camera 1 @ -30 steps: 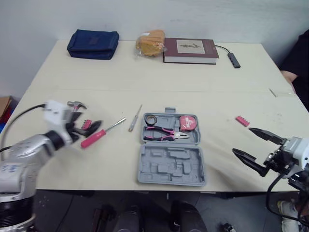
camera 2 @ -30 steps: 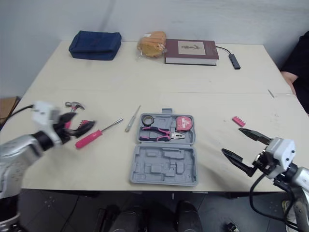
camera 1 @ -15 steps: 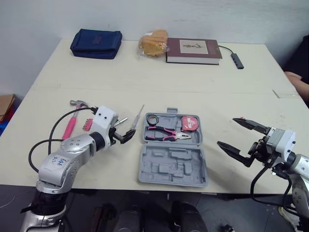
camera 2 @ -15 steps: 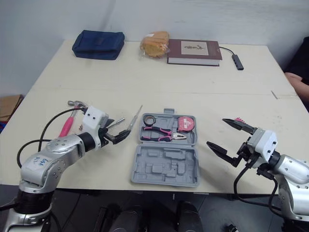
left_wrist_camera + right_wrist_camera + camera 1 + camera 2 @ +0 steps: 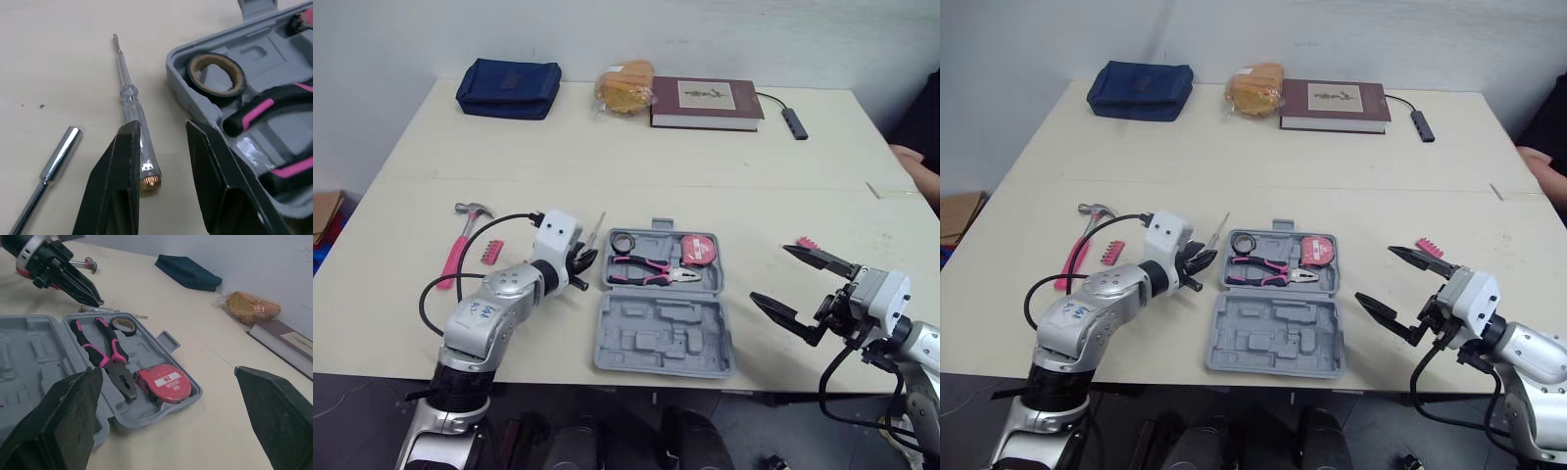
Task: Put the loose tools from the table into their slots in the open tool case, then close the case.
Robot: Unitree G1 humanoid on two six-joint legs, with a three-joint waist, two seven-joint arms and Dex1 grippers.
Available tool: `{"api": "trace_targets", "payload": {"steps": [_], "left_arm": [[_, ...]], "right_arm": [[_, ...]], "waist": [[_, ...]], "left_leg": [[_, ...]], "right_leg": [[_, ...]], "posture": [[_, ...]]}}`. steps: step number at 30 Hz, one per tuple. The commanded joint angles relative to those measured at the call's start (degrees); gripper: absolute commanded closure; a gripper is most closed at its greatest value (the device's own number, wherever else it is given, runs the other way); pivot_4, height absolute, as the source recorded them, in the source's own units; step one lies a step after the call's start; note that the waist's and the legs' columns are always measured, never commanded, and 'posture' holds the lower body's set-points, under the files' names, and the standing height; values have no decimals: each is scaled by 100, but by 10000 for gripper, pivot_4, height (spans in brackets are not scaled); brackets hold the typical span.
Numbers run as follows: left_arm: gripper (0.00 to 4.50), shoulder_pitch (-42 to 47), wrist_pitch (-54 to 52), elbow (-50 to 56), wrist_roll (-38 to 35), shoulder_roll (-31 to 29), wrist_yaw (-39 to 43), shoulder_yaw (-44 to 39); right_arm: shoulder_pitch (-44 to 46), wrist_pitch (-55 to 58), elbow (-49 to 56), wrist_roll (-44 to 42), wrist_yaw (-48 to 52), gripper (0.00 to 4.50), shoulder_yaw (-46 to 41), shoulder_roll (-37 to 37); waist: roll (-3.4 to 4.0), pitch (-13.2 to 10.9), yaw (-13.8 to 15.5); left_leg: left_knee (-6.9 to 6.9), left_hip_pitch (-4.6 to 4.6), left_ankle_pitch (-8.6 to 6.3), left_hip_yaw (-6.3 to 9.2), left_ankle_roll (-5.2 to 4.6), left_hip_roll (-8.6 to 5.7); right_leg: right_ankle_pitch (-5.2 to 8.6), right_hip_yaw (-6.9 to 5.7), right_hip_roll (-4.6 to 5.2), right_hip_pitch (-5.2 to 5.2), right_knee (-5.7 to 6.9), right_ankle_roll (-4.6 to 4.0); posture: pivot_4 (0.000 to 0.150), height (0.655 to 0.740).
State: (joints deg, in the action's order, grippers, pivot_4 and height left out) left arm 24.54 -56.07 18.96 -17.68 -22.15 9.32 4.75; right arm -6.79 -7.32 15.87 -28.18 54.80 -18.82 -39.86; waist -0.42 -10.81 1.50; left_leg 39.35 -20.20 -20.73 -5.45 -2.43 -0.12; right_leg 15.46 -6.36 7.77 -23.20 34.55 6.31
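Note:
The grey tool case [image 5: 661, 338] lies open at the table's front centre. Its far half holds pink-handled pliers [image 5: 651, 267], a tape measure [image 5: 697, 248] and a tape roll [image 5: 623, 241]. My left gripper [image 5: 579, 264] is low at the case's left edge. Its fingers [image 5: 122, 161] stand a little apart over the handle end of a clear screwdriver [image 5: 134, 115], one finger against it. A metal shaft [image 5: 58, 159] lies beside it. A pink hammer [image 5: 460, 250] and a pink bit holder [image 5: 490, 252] lie further left. My right gripper [image 5: 771, 274] hangs wide open right of the case, near a second pink bit holder [image 5: 806, 243].
At the back of the table lie a blue pouch [image 5: 508, 88], a bagged bread [image 5: 624, 85], a dark red book [image 5: 707, 102] and a cable hub [image 5: 792, 121]. A person's hand [image 5: 913, 162] rests at the right edge.
My left arm swung right from the hammer side to the case's left edge, and its fingers narrowed around the clear screwdriver's handle. The right gripper shifted slightly and stayed open.

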Motion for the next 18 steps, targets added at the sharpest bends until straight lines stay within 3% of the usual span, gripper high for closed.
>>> {"api": "trace_targets", "payload": {"steps": [1, 11, 18], "left_arm": [[31048, 105, 127, -162, 288, 89, -141, 6], [31048, 32, 700, -553, 698, 349, -128, 59], [31048, 38, 538, -1015, 821, 617, -71, 181]], "right_arm": [[-77, 2, 252, -73, -55, 0, -189, -18], [-330, 74, 457, -165, -67, 0, -303, -73], [-381, 183, 580, -175, -65, 0, -344, -57]], "waist": [[0, 0, 0], [0, 0, 9], [2, 2, 18]], "left_leg": [[0, 1, 0, 0, 0, 0], [1, 1, 1, 1, -1, -1], [2, 4, 2, 2, -2, 0]], "right_leg": [[0, 0, 0, 0, 0, 0], [-1, -1, 2, 1, 1, 1], [-1, -2, 3, 4, 3, 1]], "posture": [[1500, 7400], [1500, 7400], [1500, 7400]]}}
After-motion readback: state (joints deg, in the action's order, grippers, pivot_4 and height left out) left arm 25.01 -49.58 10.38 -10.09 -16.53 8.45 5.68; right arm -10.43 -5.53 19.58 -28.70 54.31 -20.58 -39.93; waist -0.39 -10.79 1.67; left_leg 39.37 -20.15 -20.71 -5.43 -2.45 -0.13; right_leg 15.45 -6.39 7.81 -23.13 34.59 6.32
